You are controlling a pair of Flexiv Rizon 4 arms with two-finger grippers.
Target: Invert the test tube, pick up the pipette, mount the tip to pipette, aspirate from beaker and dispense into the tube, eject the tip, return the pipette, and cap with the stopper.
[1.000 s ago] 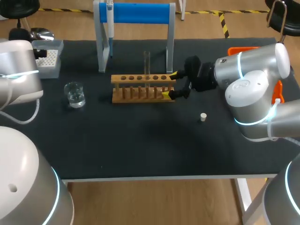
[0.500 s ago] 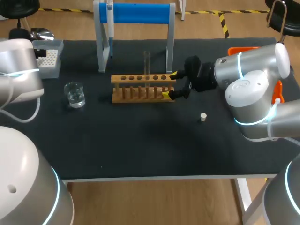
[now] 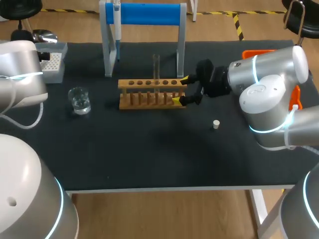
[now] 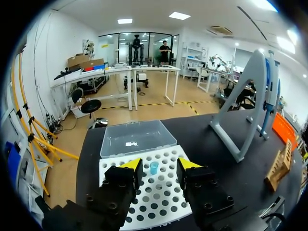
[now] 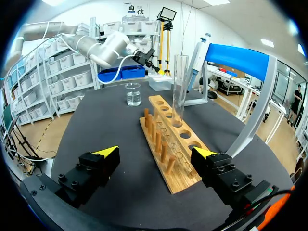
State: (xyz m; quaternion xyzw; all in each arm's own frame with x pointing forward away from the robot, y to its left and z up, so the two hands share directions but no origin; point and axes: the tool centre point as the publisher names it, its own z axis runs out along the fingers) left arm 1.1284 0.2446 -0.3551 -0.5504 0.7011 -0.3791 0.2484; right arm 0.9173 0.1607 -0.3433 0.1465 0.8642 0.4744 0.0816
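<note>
– Beside the wooden rack [image 3: 149, 94], at its right end, what is the right gripper [image 3: 180, 89] doing?

– It is spread wide. The rack's end lies between its fingers, but in the right wrist view one finger stands well clear of the wood, so it pinches nothing. The test tube [image 3: 156, 67] stands upright in one of the rack's holes, ahead of those fingers and free of them.

– So the tube looks settled. Where is the pipette [image 3: 117, 22], then?

– It hangs on the blue-barred stand [image 3: 149, 14], up against the left post, with its long axis vertical and its nose pointing down at the table [image 3: 149, 149].

– Which arm is nearer to it?

– The left one, I judge. From the right gripper, the pipette lies beyond the rack and the tube, far along the stand. The left gripper [image 4: 155, 163] hovers over the tip box [image 4: 163, 202] at the table's left back corner, and the stand's left post is the next thing over from that box.

– Is the left gripper holding anything?

– No. Its fingers are parted, with a single blue tip [image 4: 153, 167] seated in the box just ahead of the gap between them.

– Which way does it have to go?

– Sideways, toward the rack's side and up. In the left wrist view the stand leans in from that side, well apart from the fingers. As the pipette hangs upright, the fingers would need to close across its body from two sides, I think.

– And the beaker [image 3: 79, 99] and stopper [image 3: 216, 124]?

– The beaker sits in front of the tip box, near the rack's left end. The stopper lies alone on the table near the right arm.
</note>
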